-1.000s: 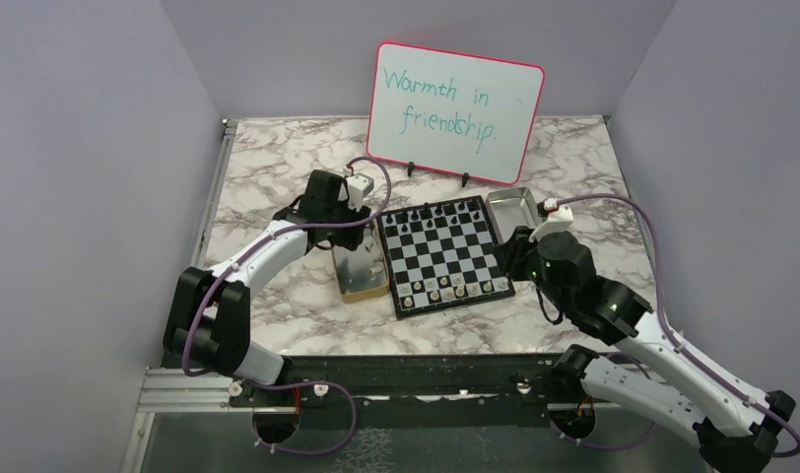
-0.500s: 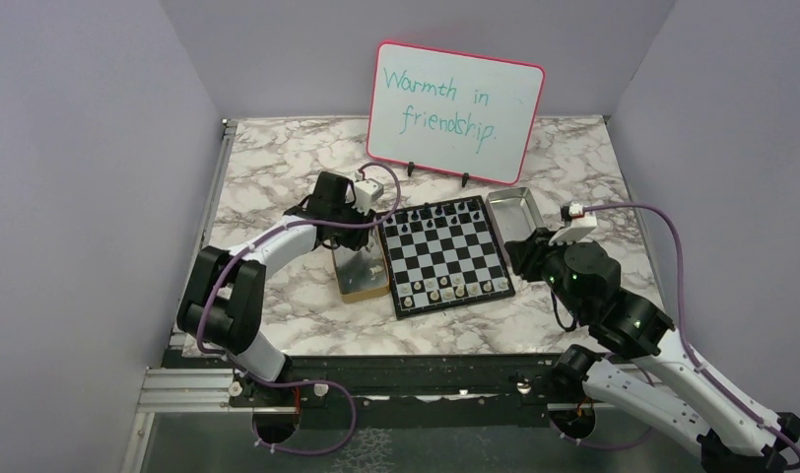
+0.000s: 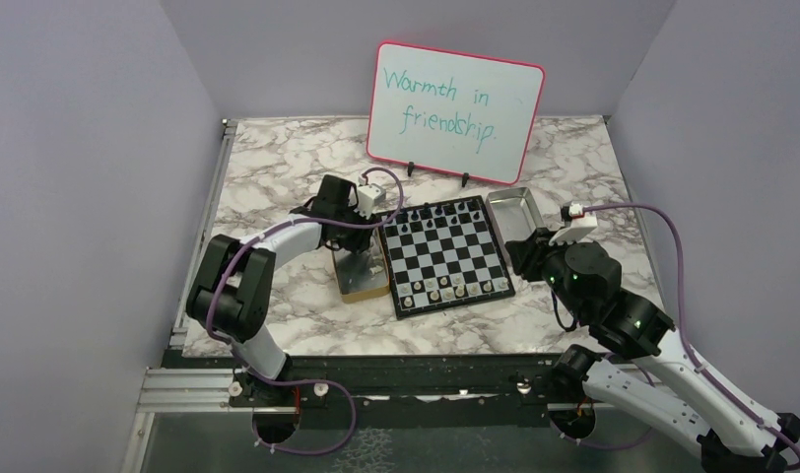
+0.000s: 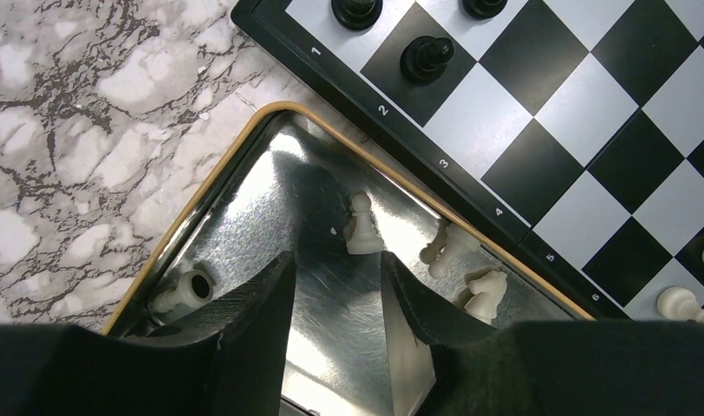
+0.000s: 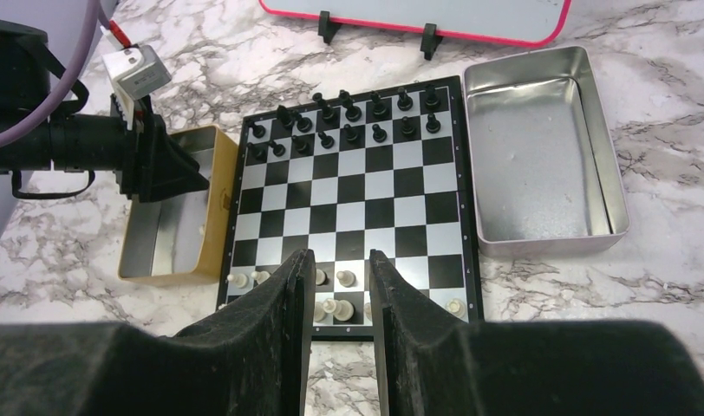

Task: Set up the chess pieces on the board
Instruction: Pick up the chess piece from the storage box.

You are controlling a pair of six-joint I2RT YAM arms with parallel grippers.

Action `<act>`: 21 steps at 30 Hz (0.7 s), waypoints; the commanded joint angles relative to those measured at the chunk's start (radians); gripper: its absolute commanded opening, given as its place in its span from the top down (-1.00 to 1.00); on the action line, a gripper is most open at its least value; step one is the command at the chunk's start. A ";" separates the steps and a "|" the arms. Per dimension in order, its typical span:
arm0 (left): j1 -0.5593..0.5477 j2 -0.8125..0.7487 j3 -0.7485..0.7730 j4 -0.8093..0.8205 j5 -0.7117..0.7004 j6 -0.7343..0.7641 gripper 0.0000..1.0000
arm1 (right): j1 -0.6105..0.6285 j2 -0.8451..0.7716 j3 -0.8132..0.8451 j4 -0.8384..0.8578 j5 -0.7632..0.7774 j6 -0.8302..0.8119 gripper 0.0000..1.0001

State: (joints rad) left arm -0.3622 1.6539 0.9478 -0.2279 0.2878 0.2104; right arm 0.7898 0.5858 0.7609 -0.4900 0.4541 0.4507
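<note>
left gripper poised open over box of cream chessmen

the left arm's black two-finger gripper (image 4: 335, 269) hovers over a tan-rimmed rectangular metal box (image 4: 217, 204), fingers apart and nothing between them. four small cream chess pieces (image 4: 448, 251) are on the box's shiny floor. a pawn (image 4: 361, 227) lies on its side just beyond the fingertips. one piece lies on its side by the left wall. two more, one of them a knight (image 4: 485, 295), sit against the wall nearest the board

the box sits on a grey-veined marble tabletop (image 3: 278, 168), just beside the left edge of the small black-and-white chequered chessboard (image 5: 353, 199). black chess pieces (image 5: 348, 117) stand along the board's two far rows. further cream pieces stand on its two near rows, some of them hidden behind the right arm's fingers

along the board's right edge lies a silver rectangular metal tray (image 5: 531, 156), its floor showing as bare metal in the right wrist view. the right gripper (image 5: 340, 260) hangs above the board's near edge, fingers parted and gripping nothing

behind the board stands a pink-framed whiteboard (image 3: 455, 110) with the handwritten words "warmth in friendship"
</note>
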 commanded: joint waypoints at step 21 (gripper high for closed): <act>-0.077 0.087 0.055 -0.010 -0.064 -0.059 0.41 | -0.004 -0.057 -0.035 0.012 0.002 0.015 0.30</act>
State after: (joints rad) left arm -0.4141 1.7393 0.9932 -0.2020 0.2779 0.1829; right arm 0.7898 0.5400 0.7349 -0.4862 0.4545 0.4519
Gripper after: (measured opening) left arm 0.308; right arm 0.350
